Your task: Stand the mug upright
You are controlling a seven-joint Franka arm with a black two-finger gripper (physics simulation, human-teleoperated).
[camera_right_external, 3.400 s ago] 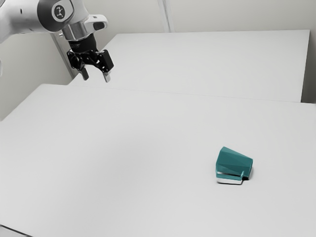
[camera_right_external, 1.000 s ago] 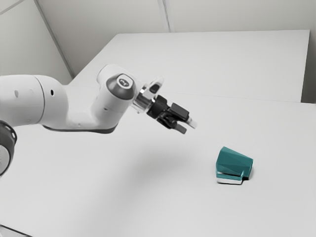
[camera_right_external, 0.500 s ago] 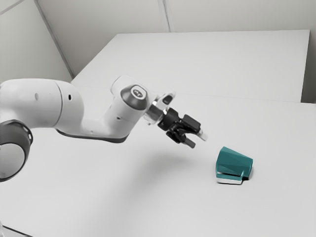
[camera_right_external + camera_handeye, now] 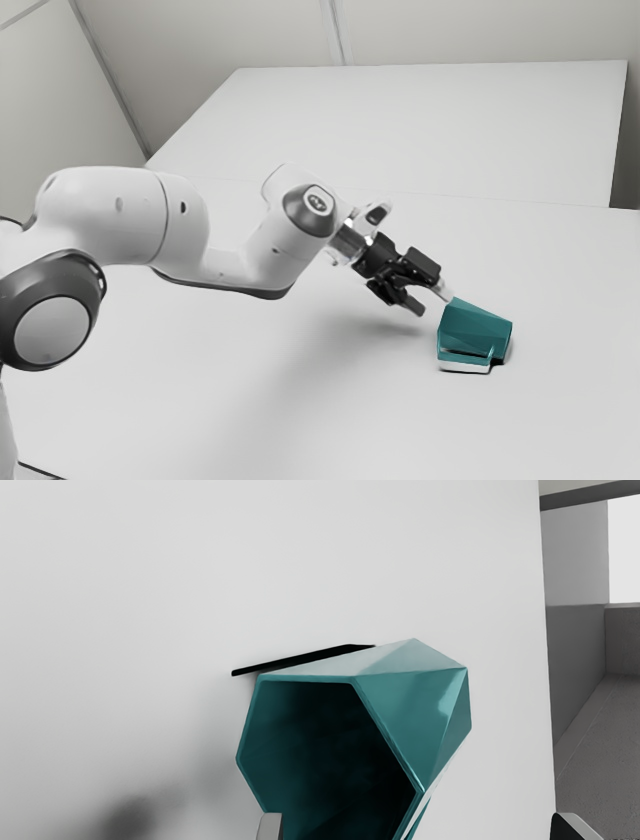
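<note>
**Mug on its side, open end effector at its mouth**

Mug lay tipped over on the counter, toward ext. view's right; not upright. Mouth faced the end effector, base pointed away. Handle stuck out low on the near side in ext. view, so it prob. helped stop the mug rolling.

End effector was released, nothing gripped: fingers stood wide apart. In wrist view one fingertip overlapped the mouth area, the other was off past the mug body. Couldn't tell if the first was inside the mouth or just in front of it, nor if it touched. Arm came in low and slanted, prob. to get one finger inside and one outside, pinch the wall, then swing the mouth up. Step judged: final approach, w/ the turn-up still to do. Risk: a finger hitting the rim could shove or roll the mug.

Vs. prev. ext. frame: arm had reached farther toward ext. view's right and a bit lower, end effector going from a visible gap to right by the rim. Mug unchanged, same spot & same pose.
</note>
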